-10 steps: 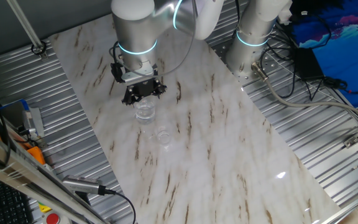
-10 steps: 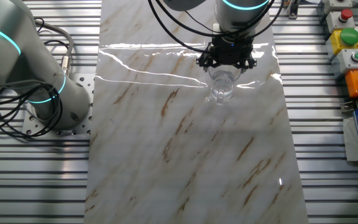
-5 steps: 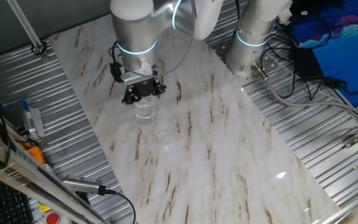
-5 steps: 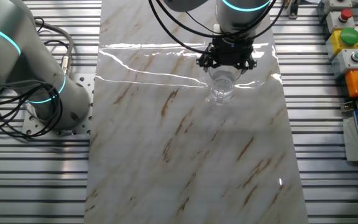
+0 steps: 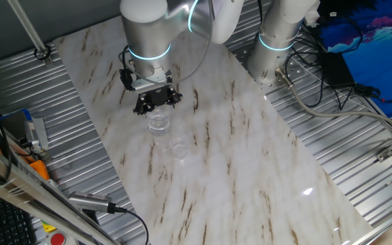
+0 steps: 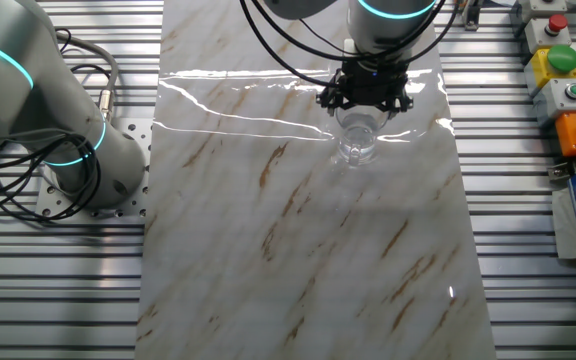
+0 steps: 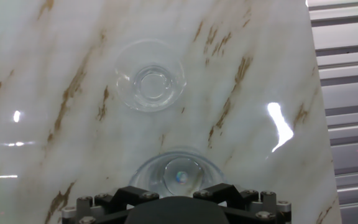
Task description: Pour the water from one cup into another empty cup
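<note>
Barely shifts since earlier: gripper hovers over larger tumbler, jaws open; grasp pending, smaller cup waiting.

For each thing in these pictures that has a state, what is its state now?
Larger tumbler: upright on the table, not lifted, directly below the hand.
Smaller cup: upright, standing apart from the tumbler, untouched.
Hand: just above the tumbler's rim; open.
</note>
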You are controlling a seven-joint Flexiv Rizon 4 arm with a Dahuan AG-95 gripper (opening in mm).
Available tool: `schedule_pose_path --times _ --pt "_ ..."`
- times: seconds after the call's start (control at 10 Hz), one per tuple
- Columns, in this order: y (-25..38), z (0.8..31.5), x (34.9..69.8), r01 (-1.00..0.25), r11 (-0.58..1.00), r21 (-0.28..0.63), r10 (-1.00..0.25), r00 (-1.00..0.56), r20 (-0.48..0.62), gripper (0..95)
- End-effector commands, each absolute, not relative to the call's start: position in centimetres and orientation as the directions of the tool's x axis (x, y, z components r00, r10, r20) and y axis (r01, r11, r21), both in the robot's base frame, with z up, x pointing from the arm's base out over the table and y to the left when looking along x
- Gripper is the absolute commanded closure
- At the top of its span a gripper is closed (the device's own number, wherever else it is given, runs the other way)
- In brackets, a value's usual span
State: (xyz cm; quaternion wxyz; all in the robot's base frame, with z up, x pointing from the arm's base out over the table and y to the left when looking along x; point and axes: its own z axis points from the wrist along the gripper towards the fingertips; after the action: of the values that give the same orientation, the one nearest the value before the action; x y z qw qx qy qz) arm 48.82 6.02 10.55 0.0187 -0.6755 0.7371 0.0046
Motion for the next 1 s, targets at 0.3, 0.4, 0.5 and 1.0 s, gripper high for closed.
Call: schedule_pose_path --times 0.3,0.4,0.5,1.0 --pt "5.73 10.76 48.64 -0.996 0.090 -0.015 -0.996 -0.090 -0.029 0.0" --pt "5.68 10.79 48.61 -0.995 0.095 -0.015 -0.995 -0.095 -0.028 0.0" --pt "5.55 10.85 48.54 -0.994 0.110 -0.010 -0.993 -0.110 -0.031 0.0" --pt "5.41 10.60 48.54 -0.990 0.144 -0.002 -0.989 -0.144 -0.038 0.0"
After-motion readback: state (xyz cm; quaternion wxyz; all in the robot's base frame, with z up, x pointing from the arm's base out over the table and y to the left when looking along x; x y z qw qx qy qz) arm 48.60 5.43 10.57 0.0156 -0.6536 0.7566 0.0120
